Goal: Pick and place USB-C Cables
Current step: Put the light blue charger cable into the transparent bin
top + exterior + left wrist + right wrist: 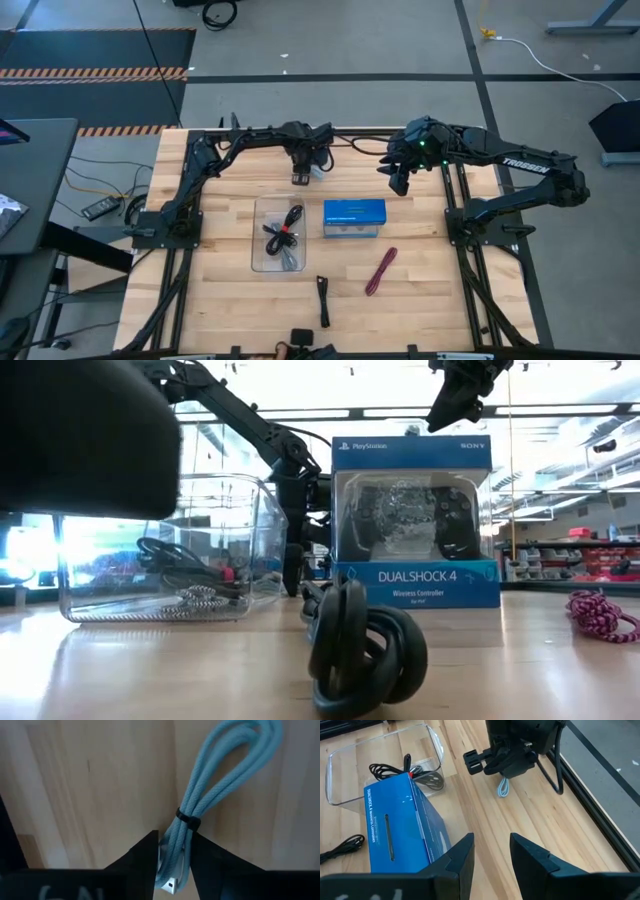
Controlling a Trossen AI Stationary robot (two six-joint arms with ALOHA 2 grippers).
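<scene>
The light blue cable [220, 775] lies on the wood by the table's far edge, and my left gripper [175, 837] [303, 177] is part open around it, pointing down. The right wrist view shows its loops [503, 787] below that gripper. My right gripper [400, 186] [491, 840] hovers open and empty above the table, right of the blue box. The clear tray [262, 215] holds a black cable with a red tie [285, 232] and a grey one [285, 258]. The maroon-pink cable [381, 270] and another black cable [323, 298] lie on the table. My left gripper straddles the light blue cable at its plug end [172, 870], just behind the black tie [187, 817], with its two fingers [142, 855] part open. It comes from above, with the fingers along the bundle. The looped end stretches away over the wood.
The blue DualShock box [354, 218] [415, 520] stands right of the tray, between the two grippers' sides. Bare wood lies right of the box and along the near edge. A dark block [80, 430] fills the low view's upper left.
</scene>
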